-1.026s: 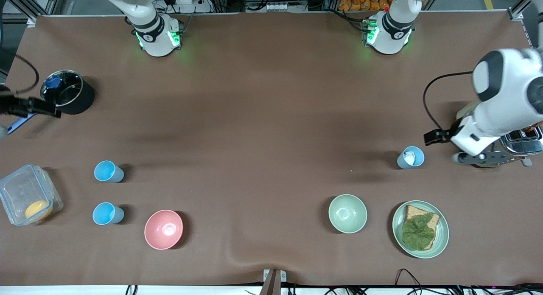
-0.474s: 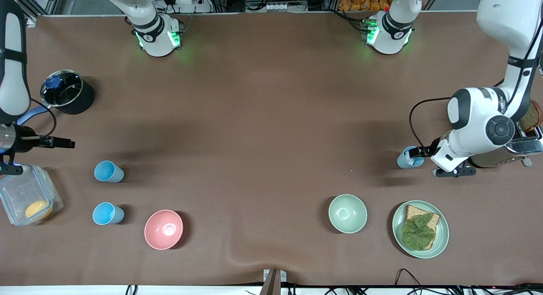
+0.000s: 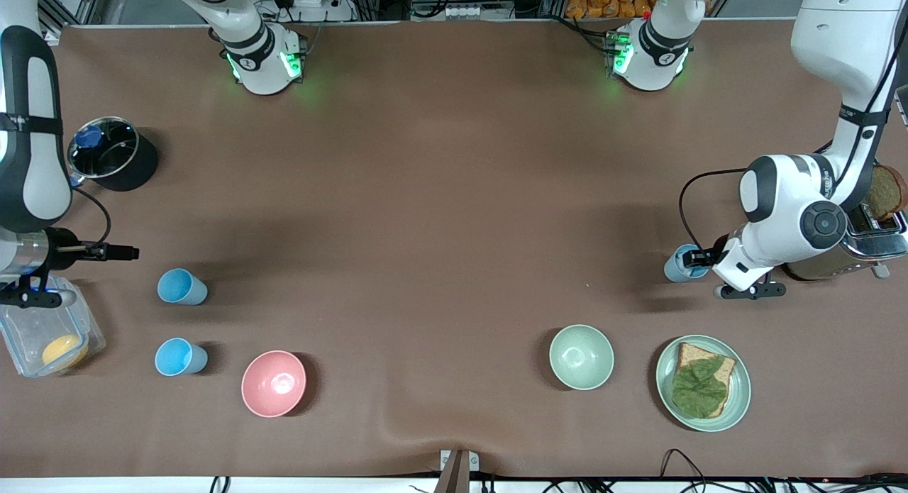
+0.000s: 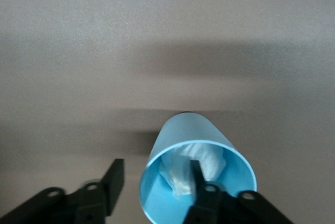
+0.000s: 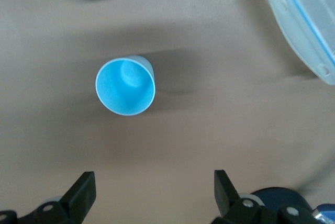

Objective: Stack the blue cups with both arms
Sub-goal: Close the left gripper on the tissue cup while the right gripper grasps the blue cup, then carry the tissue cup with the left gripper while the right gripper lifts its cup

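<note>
Front view: three blue cups, all upright and apart. One cup (image 3: 685,263) stands toward the left arm's end of the table, beside the toaster (image 3: 862,248); two stand toward the right arm's end, the farther cup (image 3: 181,287) and the nearer cup (image 3: 180,357), the latter beside a pink bowl (image 3: 274,383). One pale-green bowl (image 3: 581,357), one plate (image 3: 738,401) with bread and a leaf, one clear container (image 3: 42,326), one black pot (image 3: 113,154). The left gripper (image 3: 699,257) is at the first cup's rim; the right gripper (image 3: 117,252) hangs over bare table near the farther cup. Left wrist view: the left gripper (image 4: 157,179) is spread, one finger inside the cup (image 4: 196,174), one outside, not closed on the wall; crumpled white paper (image 4: 194,167) sits inside. Right wrist view: the right gripper (image 5: 155,190) is wide open with one empty cup (image 5: 125,86) below it. Judgement: the cups look light, thin, smooth and slightly springy; a gentle pinch across the rim wall suits them, since a hard squeeze could deform or tip them.
</note>
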`<act>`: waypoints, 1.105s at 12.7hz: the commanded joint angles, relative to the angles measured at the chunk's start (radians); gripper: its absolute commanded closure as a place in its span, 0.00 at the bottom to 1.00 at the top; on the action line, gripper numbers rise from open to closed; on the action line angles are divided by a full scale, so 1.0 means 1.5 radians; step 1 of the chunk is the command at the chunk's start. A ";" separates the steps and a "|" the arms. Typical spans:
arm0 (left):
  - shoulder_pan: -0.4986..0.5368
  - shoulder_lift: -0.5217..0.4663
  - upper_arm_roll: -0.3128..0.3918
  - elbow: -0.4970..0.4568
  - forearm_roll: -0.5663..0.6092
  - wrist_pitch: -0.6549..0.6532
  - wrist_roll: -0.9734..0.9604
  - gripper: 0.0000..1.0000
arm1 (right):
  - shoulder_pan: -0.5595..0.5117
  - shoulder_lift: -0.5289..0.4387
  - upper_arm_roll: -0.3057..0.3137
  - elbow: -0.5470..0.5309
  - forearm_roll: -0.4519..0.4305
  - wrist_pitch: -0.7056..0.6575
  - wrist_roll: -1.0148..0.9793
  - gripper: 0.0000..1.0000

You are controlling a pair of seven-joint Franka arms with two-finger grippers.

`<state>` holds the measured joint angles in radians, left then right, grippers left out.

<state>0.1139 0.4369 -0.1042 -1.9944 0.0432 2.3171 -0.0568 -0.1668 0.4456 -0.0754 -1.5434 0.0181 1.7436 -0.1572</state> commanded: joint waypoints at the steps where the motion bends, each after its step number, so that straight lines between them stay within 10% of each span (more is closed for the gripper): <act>1: 0.009 -0.006 -0.004 -0.009 -0.004 0.011 0.019 1.00 | -0.005 0.023 0.005 0.021 0.005 0.024 -0.007 0.00; 5: 0.002 -0.039 -0.024 -0.003 -0.004 -0.022 0.026 1.00 | -0.005 0.060 0.005 0.017 0.003 0.068 -0.008 0.00; 8: 0.002 -0.063 -0.130 0.015 -0.013 -0.043 -0.035 1.00 | -0.004 0.094 0.005 0.014 0.002 0.086 -0.010 0.00; 11: -0.014 -0.054 -0.259 0.061 -0.013 -0.056 -0.247 1.00 | -0.007 0.111 0.006 -0.020 0.005 0.157 -0.060 0.00; 14: -0.144 -0.011 -0.281 0.102 -0.006 -0.055 -0.444 1.00 | -0.003 0.115 0.005 -0.063 0.005 0.232 -0.061 0.00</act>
<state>0.0100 0.3623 -0.5288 -1.9042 0.0378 2.2509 -0.5851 -0.1667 0.6239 -0.0741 -1.6008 0.0179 2.0403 -0.2285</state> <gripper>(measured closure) 0.965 0.000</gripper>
